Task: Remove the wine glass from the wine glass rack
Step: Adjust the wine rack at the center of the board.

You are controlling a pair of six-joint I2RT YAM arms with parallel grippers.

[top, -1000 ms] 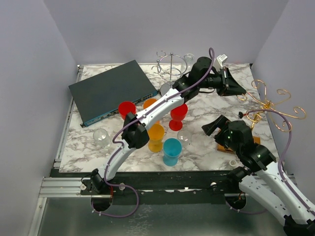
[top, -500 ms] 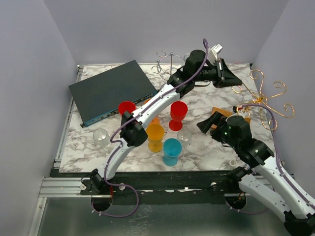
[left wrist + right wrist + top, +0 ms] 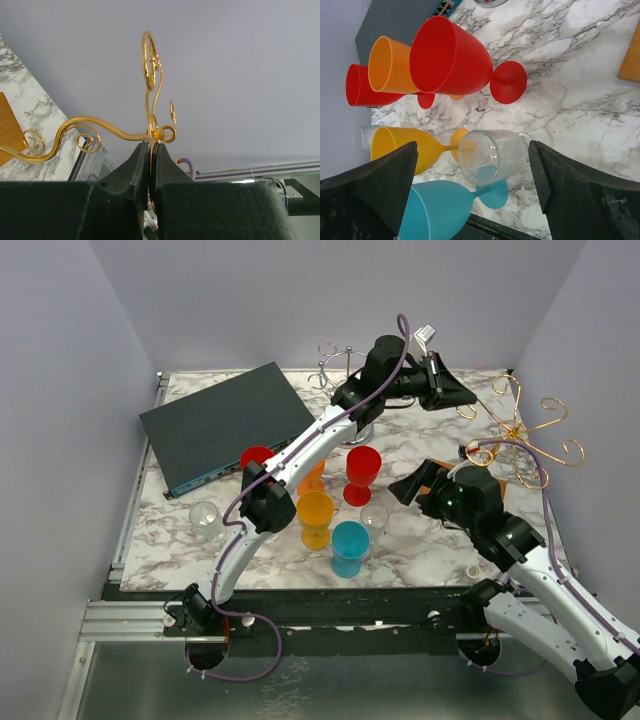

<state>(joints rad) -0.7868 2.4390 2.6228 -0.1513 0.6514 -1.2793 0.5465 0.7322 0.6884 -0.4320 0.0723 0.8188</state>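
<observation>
Two pincers over a marbled surface (image 3: 430,550): the left pincer (image 3: 151,146) is clamping shut on the gold wine glass rack (image 3: 514,426), far right, and risking a slip on thin wire. The right pincer (image 3: 472,145), gaping empty, is hovering over the clear wine glass (image 3: 490,156), and may be about to knock neighbouring goblets (image 3: 447,62).

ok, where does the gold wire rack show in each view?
Top external: gold rack at the right of the table, its curls spreading just beyond the left gripper.
Left wrist: centre frame, gold rack rising from between the shut fingers.
Right wrist: not in it; mostly cups and glasses.
Shared landmark: the marble tabletop, also at the left edge of the left wrist view and across the right wrist view.
</observation>
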